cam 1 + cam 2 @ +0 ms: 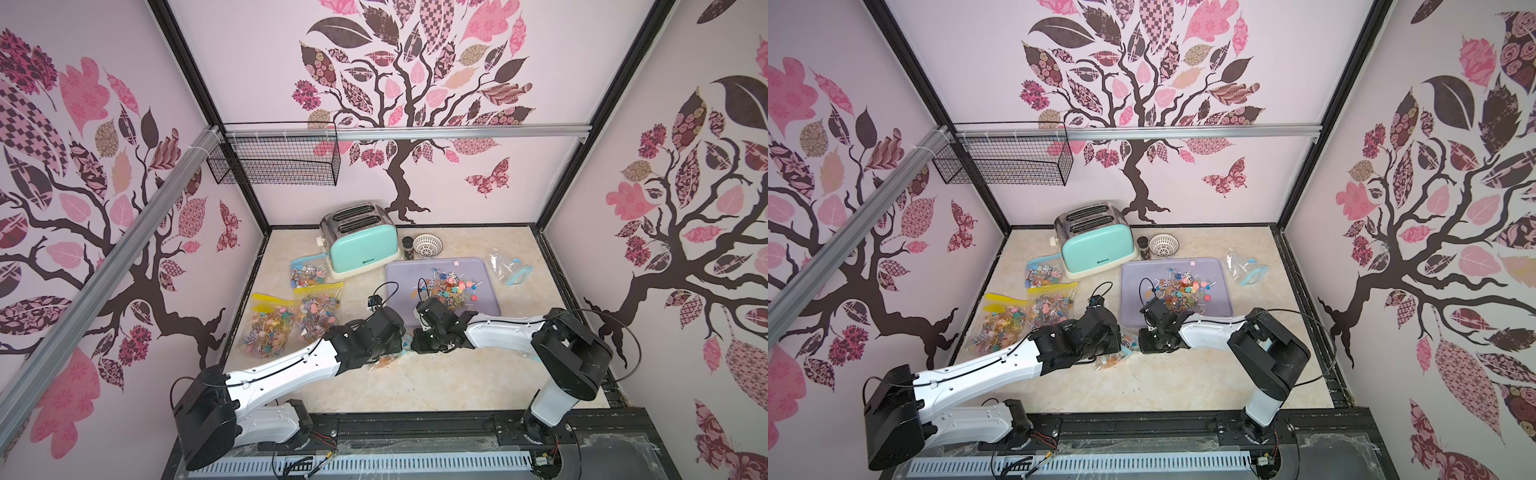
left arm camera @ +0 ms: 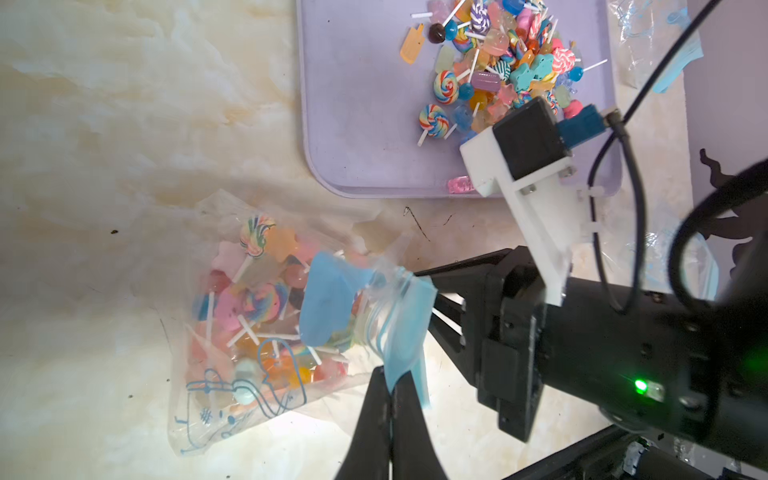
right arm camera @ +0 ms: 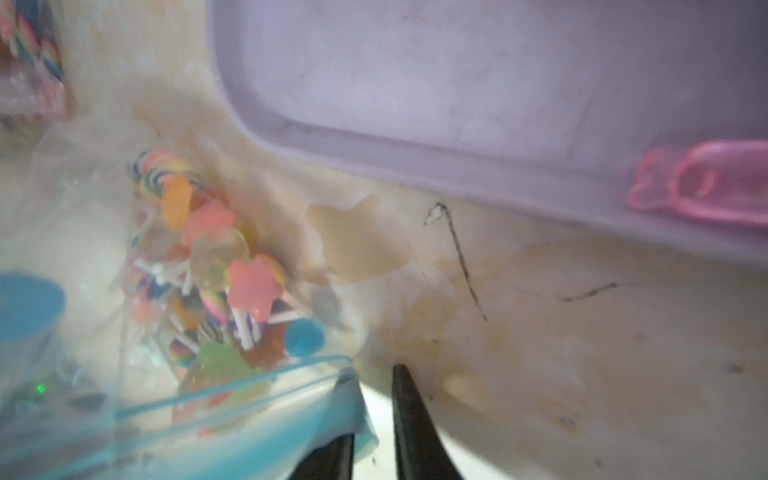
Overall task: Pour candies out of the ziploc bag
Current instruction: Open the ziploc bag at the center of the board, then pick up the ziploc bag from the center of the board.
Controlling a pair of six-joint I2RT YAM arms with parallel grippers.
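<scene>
While ziploc bag [image 2: 232,399] is lying full of candies [image 2: 257,299] on table [image 2: 104,124], left gripper [image 2: 390,380] is clenching blue zip edge [image 2: 409,332], likely for opening; right gripper [image 3: 376,395] is standing parted, seemingly gripping nothing. Beyond, purple tray [image 2: 353,124] is holding candy pile [image 2: 490,62].

Our left arm [image 1: 286,365] and right arm [image 1: 498,328] stretch forward and low, bent inward, so the two wrists nearly meet. The left hand [image 2: 391,384] has its fingers pressed together. The right hand [image 3: 376,411] faces it, with jaws a little apart.
</scene>
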